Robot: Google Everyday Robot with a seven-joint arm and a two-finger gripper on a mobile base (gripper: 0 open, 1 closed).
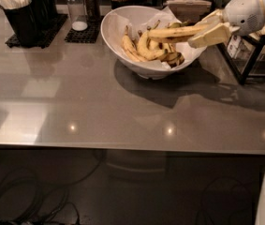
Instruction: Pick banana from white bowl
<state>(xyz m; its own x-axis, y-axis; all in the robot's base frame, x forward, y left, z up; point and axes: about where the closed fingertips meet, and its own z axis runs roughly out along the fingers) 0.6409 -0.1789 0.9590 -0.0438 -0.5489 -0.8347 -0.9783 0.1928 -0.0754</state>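
Banana [174,33] held nearly level, its long axis running left to right across the camera view. The left end points toward the middle of the white bowl [112,28] and the right end disappears between the fingers of the gripper [200,32]. It is the longest fruit in sight, almost straight, yellow with brown speckling along its skin and a plain yellow tip on the left. The gripper reaches in from the upper right on a pale arm, and its two cream fingers are clamped on the banana's right end, one above and one below. The banana sits over the right half of the bowl, at about rim height and above the other fruit there. Whether it still touches anything beneath it cannot be told. The bowl is wide, white and slant-rimmed, lined with white paper [173,12] that sticks up past the far edge. Inside it lies a heap of shorter, curved bananas [140,50], some with dark patches. The bowl stands on a grey glossy countertop [99,107]. At the back left stand a black caddy of white cutlery [22,18] and a shaker [78,11] on a black mat — both well apart from the bowl. A black wire rack [251,55] is just right of the bowl, below the arm.
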